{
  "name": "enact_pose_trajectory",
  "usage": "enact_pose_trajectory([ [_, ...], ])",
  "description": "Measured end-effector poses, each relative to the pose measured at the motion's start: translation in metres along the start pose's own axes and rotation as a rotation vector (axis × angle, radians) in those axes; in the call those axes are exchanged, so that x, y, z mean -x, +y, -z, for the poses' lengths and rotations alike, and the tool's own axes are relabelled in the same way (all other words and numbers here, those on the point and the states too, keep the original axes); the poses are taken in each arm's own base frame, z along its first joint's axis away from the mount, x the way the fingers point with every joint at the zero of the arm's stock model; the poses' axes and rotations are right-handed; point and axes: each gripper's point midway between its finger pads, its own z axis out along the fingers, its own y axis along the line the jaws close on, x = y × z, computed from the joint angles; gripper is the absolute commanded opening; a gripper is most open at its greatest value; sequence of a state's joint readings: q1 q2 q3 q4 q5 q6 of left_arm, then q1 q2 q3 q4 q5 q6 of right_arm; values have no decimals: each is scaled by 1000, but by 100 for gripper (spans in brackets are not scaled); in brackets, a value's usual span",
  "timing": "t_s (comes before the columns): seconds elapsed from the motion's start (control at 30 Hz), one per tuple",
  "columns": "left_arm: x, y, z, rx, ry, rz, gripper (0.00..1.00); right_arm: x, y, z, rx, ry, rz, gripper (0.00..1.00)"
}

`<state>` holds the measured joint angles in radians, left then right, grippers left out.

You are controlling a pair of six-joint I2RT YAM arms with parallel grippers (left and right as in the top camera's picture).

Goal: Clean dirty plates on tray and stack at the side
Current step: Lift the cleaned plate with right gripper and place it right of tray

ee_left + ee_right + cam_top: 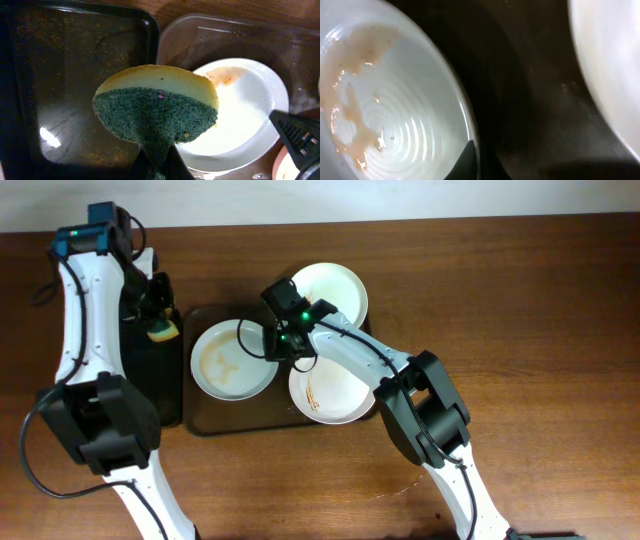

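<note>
**Overhead view.** My left arm [82, 330] runs from the near left of the worktop [540, 300] towards the far side, with the wrist turned rightward. The left gripper [160, 323] is clamped on a sponge [164, 331]. The sponge hangs over the far end of the black tray [160, 395]. My right arm [370, 365] reaches diagonally from the near right towards the far left, and its forearm passes over the near plate [335, 398]. The right gripper [283, 343] sits at the right rim of the left plate [225, 360].

**Left wrist view.** The sponge shows a yellow upper layer and a green scouring layer. Its lower edge is pinched between the fingers.

**Right wrist view.** One fingertip [468, 159] lies against the left plate's rim. I cannot tell whether the jaws are clamped on the rim or only straddle it.

**Task objects.** The tray [215, 418] lies mid-worktop, just right of the black tray, and carries all three plates.
- The left plate has orange-brown smears and lies on the tray's left half. It is just right of the sponge and apart from it.
- The far plate [335, 288] lies at the far right corner and overhangs the tray's far rim.
- The near plate has thin brown streaks and lies at the near right.
</note>
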<state>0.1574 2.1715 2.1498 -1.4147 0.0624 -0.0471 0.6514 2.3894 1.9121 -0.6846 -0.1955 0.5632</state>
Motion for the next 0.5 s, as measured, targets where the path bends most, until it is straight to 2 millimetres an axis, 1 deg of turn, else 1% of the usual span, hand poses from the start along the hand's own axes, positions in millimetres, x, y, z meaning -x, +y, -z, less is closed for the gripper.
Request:
enact_pose_trajectory([
  [0.03, 2, 1, 0, 1, -10, 1, 5, 0, -4, 6, -37, 10, 16, 4],
  [0.07, 5, 1, 0, 0, -19, 1, 5, 2, -8, 19, -99, 13, 44, 4],
  [0.1, 6, 1, 0, 1, -23, 1, 5, 8, -8, 28, -119, -8, 63, 4],
  [0.17, 10, 1, 0, 0, -41, 0, 4, 24, -11, 65, -215, -50, 118, 4],
  [0.2, 12, 1, 0, 0, -50, -1, 5, 36, -10, 86, -255, -92, 146, 4],
  [0.23, 14, 1, 0, 1, -57, -1, 5, 50, -8, 112, -294, -155, 175, 4],
  [0.3, 17, 1, 1, 1, -71, -2, 5, 62, -11, 143, -380, -224, 203, 4],
  [0.37, 21, 1, 1, 0, -86, -3, 5, 71, -14, 162, -493, -297, 245, 4],
  [0.4, 24, 1, 1, 0, -99, -4, 4, 70, -14, 169, -584, -333, 278, 4],
  [0.47, 26, 0, 1, 0, -108, -4, 5, 71, -7, 183, -718, -413, 325, 4],
  [0.5, 29, 0, 2, -1, -117, -5, 5, 66, 6, 191, -790, -466, 367, 4],
])
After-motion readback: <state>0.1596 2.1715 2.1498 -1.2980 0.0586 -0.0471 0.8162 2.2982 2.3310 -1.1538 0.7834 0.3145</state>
